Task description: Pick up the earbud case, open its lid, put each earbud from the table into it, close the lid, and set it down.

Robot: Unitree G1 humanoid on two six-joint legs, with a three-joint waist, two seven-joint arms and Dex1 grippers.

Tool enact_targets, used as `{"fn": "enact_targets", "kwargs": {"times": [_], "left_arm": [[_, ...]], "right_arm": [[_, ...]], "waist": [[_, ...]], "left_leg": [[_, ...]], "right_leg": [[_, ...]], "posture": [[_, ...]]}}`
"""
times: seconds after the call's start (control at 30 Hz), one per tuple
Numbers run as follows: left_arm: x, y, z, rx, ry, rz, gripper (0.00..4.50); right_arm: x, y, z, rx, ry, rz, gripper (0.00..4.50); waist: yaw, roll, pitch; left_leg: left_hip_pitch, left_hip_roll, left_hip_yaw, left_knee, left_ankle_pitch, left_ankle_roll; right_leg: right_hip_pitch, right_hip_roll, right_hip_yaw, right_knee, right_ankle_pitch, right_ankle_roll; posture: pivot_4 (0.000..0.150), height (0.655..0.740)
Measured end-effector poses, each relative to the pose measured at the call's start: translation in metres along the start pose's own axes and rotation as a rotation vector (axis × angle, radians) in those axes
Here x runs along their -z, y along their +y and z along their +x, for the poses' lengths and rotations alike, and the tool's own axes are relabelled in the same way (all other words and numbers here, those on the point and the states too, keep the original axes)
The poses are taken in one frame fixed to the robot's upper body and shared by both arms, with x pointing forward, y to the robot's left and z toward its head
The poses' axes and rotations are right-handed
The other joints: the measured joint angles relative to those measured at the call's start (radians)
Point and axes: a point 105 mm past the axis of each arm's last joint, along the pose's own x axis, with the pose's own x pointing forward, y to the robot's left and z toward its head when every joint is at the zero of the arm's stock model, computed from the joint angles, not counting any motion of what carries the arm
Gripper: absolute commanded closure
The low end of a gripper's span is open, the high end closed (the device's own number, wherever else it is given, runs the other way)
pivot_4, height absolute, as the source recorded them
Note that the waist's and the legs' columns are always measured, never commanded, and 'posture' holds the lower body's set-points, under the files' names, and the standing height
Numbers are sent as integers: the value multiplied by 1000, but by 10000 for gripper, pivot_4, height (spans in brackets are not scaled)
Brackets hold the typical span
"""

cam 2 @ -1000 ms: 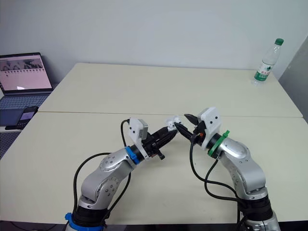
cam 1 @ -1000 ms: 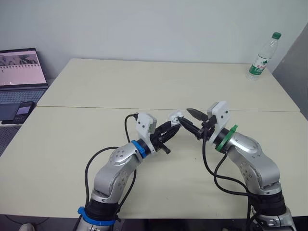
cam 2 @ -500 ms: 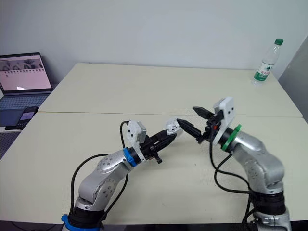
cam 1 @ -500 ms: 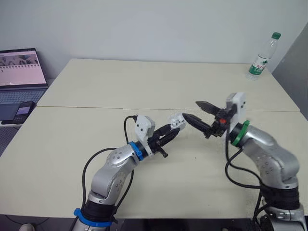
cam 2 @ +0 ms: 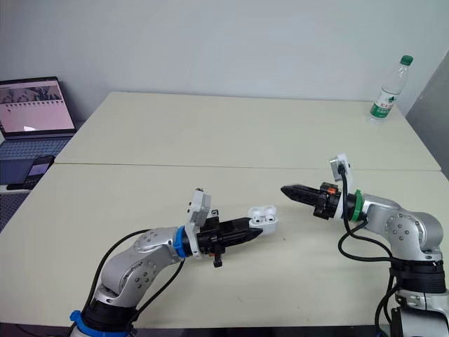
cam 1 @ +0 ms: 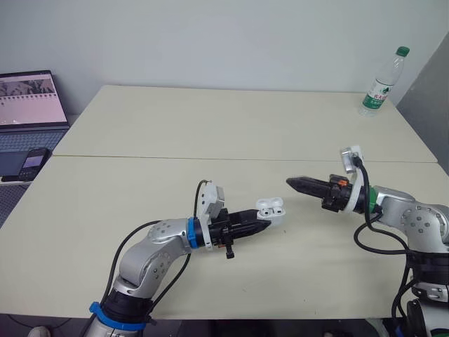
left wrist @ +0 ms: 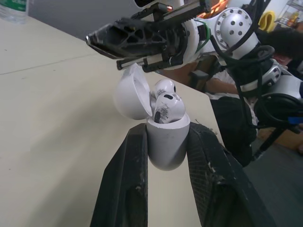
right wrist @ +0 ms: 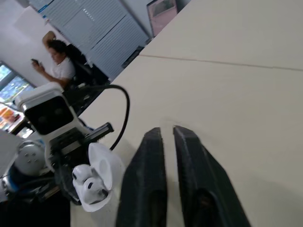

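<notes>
Earbud case [cam 1: 271,208] is pinched by the left gripper [cam 1: 263,225] just below the frame's centre, with its lid [left wrist: 130,92] flipped open and both earbuds [left wrist: 165,101] seated inside. Right gripper [cam 1: 291,183], centre-right, points toward it from a little way off, fingers nearly together and empty.

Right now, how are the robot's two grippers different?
The left gripper is clamped on the open earbud case with both earbuds inside; the right gripper is shut and holds nothing. The left gripper has a blue ring behind it; the right gripper has a green ring. Both have two black fingers and point toward each other.
</notes>
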Motion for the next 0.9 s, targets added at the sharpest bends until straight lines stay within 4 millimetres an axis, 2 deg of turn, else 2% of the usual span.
{"fn": "enact_targets", "kwargs": {"times": [0.13, 0.23, 0.53, 0.73, 0.9], "left_arm": [[0, -2, 1, 24, 0, -20, 36860], [1, -3, 2, 29, 3, -28, 36860], [1, -7, 6, 42, 8, -68, 36860], [3, -4, 5, 32, 28, -70, 36860], [4, 6, 6, -28, 57, -46, 36860]], "right_arm": [[18, 4, 3, -42, 79, 42, 44771], [21, 5, 4, -54, 98, 42, 44771], [17, 18, 3, -126, 64, 62, 44771], [5, 46, -9, -294, -6, 104, 44771], [5, 39, -10, -229, -23, 85, 44771]], "waist": [[0, 0, 0], [0, 0, 0], [0, 0, 0], [-1, 0, 0], [0, 0, 0]], "left_leg": [[0, 0, 0, 0, 0, 0], [0, 0, 0, 0, 0, 0], [0, 0, 0, 0, 0, 0], [0, 0, 0, 0, 0, 0], [0, 0, 0, 0, 0, 0]], "right_leg": [[0, 0, 0, 0, -1, 1], [0, 0, 0, 0, -1, 1], [0, 0, 0, 0, -2, 3], [0, 0, 0, 0, -2, 3], [0, 0, 0, -1, -2, 3]], "posture": [[1500, 7362], [1500, 7362], [1500, 7362], [1500, 7362], [1500, 7362]]}}
